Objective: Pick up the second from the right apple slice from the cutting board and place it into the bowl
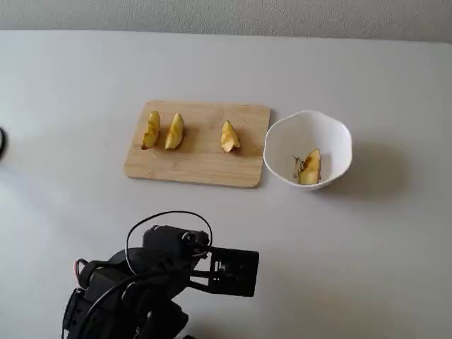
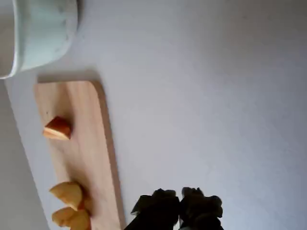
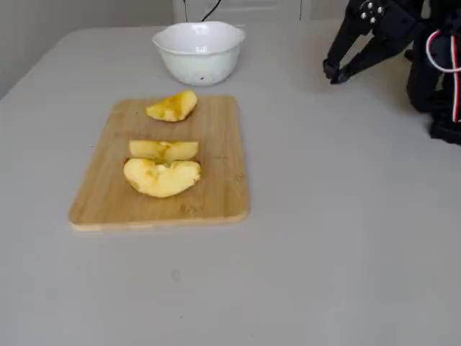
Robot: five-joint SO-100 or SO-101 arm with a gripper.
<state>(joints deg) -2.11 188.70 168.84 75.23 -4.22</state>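
The white bowl (image 1: 332, 134) stands right of the wooden cutting board (image 1: 201, 161) in a fixed view. One pale-yellow apple slice (image 1: 310, 167) lies inside the bowl. Three slices remain on the board: two close together at its left (image 1: 151, 129) (image 1: 174, 131) and one alone near the bowl (image 1: 229, 136). My gripper (image 3: 335, 71) is shut and empty, held above the bare table well away from the board and the bowl (image 3: 199, 61). In the wrist view its fingertips (image 2: 165, 203) are together at the bottom edge, beside the board (image 2: 81, 143).
The folded arm (image 1: 155, 282) sits at the table's near edge in a fixed view. The table is plain grey around the board and bowl. The arm's base and cables (image 3: 439, 65) stand at the far right.
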